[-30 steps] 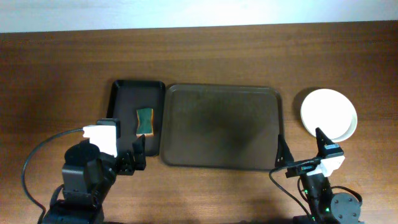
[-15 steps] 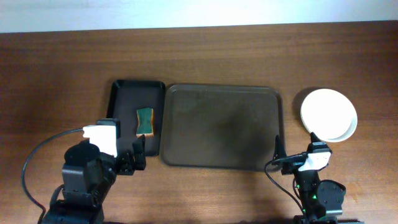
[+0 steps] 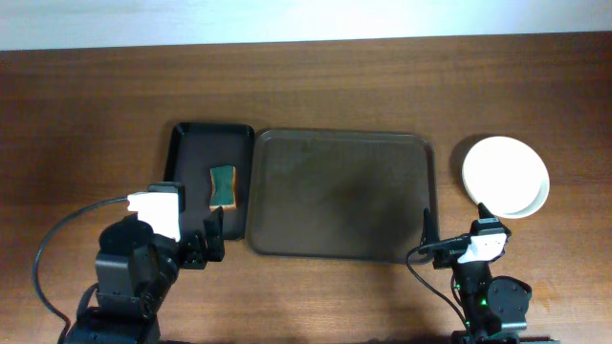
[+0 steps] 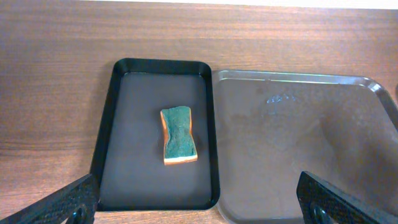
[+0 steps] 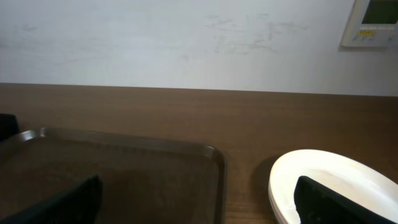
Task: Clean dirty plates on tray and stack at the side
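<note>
The left gripper was raised at the near edge of the table in the overhead view, its arm drawn in close to the base. Its fingers were spread apart and gripped nothing, and they pointed toward the near corner of the small black tray. The right gripper sat likewise pulled back on the other side, with its two thin fingers splayed wide and bare, one over the near right corner of the large brown tray. That tray lay with its long axis running left to right. The white plates rested flat and face up on the wood just to its right, apart from its rim. The sponge lay in the black tray with its long axis running near to far. From the left wrist, the left gripper showed only its two fingertips at the bottom corners, far apart. The sponge showed its green face up with an orange edge and was tilted slightly off square, while the plates were out of frame. From the right wrist, the right gripper had its dark fingers at either lower corner. The plates showed a doubled rim, probably two stacked, though the count was unclear. A pale wall carried a small panel.
</note>
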Motion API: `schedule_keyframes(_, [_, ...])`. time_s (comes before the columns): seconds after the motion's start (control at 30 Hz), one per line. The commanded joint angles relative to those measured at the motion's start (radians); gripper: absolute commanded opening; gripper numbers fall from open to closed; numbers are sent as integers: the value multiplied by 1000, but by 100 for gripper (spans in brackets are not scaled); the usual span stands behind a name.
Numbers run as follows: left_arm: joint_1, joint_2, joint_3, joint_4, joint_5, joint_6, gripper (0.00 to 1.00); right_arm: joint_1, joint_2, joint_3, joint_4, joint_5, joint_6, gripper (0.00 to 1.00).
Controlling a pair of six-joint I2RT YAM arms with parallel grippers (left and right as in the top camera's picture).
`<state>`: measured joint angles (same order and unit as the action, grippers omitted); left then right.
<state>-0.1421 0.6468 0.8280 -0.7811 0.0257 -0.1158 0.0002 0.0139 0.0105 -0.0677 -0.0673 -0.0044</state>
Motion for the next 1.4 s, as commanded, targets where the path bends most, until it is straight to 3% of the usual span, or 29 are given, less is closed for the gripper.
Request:
schedule_keyframes(0.0, [-1, -1, -6, 2, -7, 16, 99, -7, -10, -5, -7, 9, -7, 99])
schedule_keyframes(0.53, [-1, -2, -6, 2, -7, 16, 100, -7, -10, -5, -7, 9, -7, 99])
schedule_keyframes(0.73, [36, -81, -62, 6, -22, 16, 100, -7, -10, -5, -7, 9, -7, 99])
schedule_keyframes(1.1, [125, -494, -605, 553, 23, 16, 99, -7, -10, -5, -7, 9, -7, 99])
schedule_keyframes(1.37, [126, -638, -821, 893, 12, 16, 100, -7, -10, -5, -7, 9, -7, 99])
